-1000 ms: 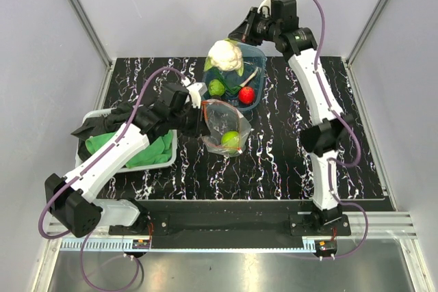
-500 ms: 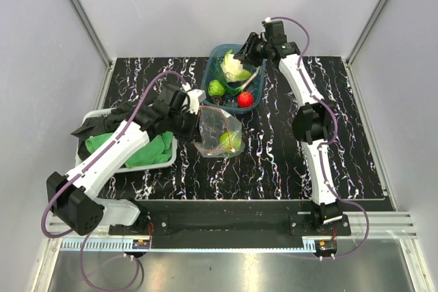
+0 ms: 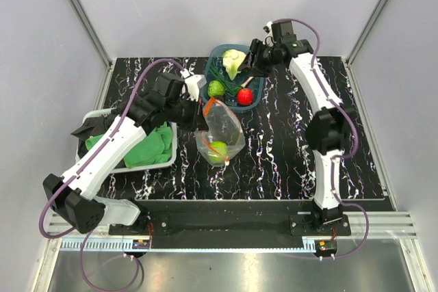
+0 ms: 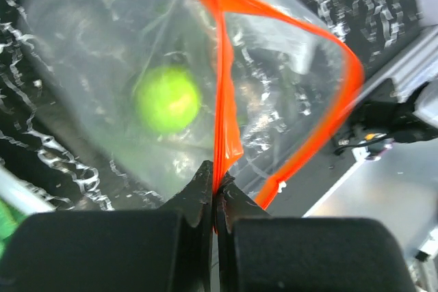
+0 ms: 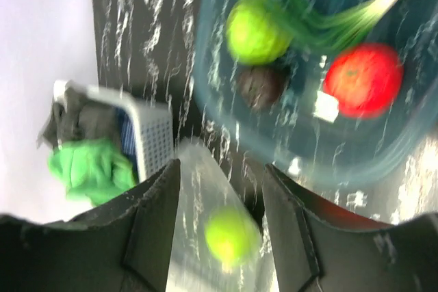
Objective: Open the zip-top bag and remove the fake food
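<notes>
Left gripper (image 4: pixel 215 193) pinches clear plastic zip-top bag (image 4: pixel 89 66); right gripper (image 5: pixel 220 169) gapes empty. Your pinch slipping would drop the green toy apple (image 4: pixel 168 98).

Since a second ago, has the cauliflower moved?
Yes. The cauliflower came down: it was held high, covering the far rim of the teal tub, and now lies inside the tub's far end, beside the open right gripper.
</notes>
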